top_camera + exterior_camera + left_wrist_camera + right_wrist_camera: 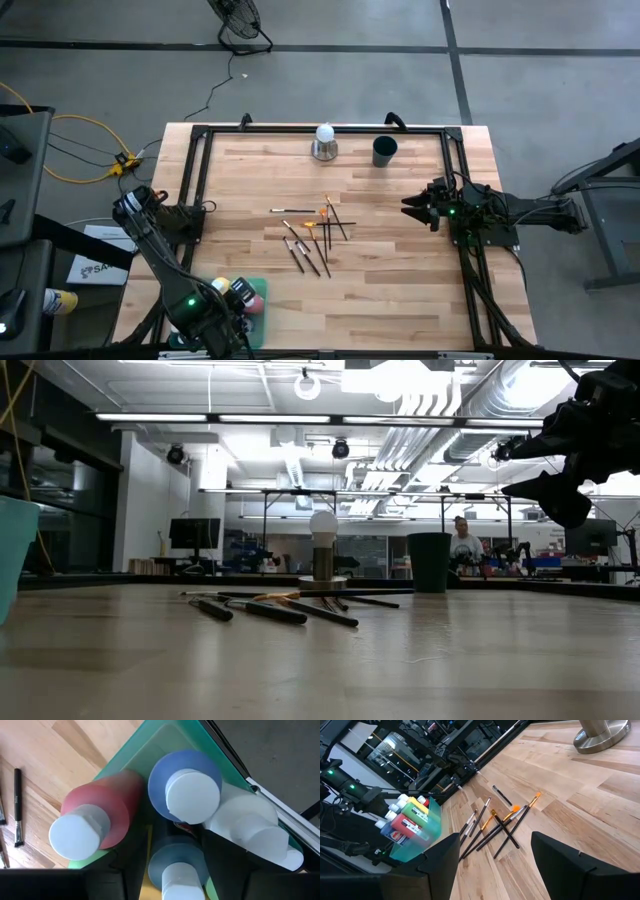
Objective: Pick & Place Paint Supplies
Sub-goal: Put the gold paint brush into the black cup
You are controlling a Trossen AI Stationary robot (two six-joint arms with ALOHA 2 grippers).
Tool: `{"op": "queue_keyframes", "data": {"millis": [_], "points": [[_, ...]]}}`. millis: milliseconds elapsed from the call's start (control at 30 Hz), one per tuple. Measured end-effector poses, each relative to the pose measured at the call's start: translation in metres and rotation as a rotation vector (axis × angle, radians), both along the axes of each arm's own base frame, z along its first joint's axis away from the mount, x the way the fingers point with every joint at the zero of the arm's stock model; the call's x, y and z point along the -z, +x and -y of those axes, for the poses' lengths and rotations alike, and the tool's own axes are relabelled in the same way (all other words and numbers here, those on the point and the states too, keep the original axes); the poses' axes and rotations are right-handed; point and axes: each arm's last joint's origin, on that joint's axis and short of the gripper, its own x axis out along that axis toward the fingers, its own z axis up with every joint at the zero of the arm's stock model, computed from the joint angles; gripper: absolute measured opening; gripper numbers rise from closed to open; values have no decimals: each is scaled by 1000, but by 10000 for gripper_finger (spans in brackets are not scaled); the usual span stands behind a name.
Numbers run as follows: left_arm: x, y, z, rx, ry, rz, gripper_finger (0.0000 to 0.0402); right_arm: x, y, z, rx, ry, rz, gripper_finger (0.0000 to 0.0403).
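Over the teal bin (pixel 258 300) at the surface's near-left corner, our left gripper (pixel 177 865) straddles a blue bottle (pixel 177 870) among others, while brushes (pixel 315 235) lie mid-surface and our right gripper (pixel 492 852) waits spread.

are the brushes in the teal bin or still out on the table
Out. The brushes lie scattered on the bare wood mid-table, apart from the teal bin holding the bottles.

Between the left gripper's (pixel 175 870) dark fingers stands a blue bottle (pixel 176 862) with a pale cap, just beyond it a blue-purple bottle (pixel 185 782), beside them a pink bottle (pixel 107 807) and a white bottle (pixel 250 822), all in a translucent green bin (pixel 125 755). Ahead of the right gripper (pixel 492 857), dark-handled brushes (pixel 495 822), some orange-tipped, lie on the pale wooden table (pixel 580 805).
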Motion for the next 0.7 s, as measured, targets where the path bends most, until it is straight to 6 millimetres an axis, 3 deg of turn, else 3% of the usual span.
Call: {"op": "queue_keyframes", "data": {"millis": [200, 500, 700], "points": [[-11, -2, -2, -56, -12, 2, 185, 0, 0, 0, 0, 0, 0, 239], [-67, 0, -7, -156, -59, 189, 186, 0, 0, 0, 0, 0, 0, 239], [-93, 16, -27, -289, -62, 325, 187, 0, 0, 0, 0, 0, 0, 239]]}}
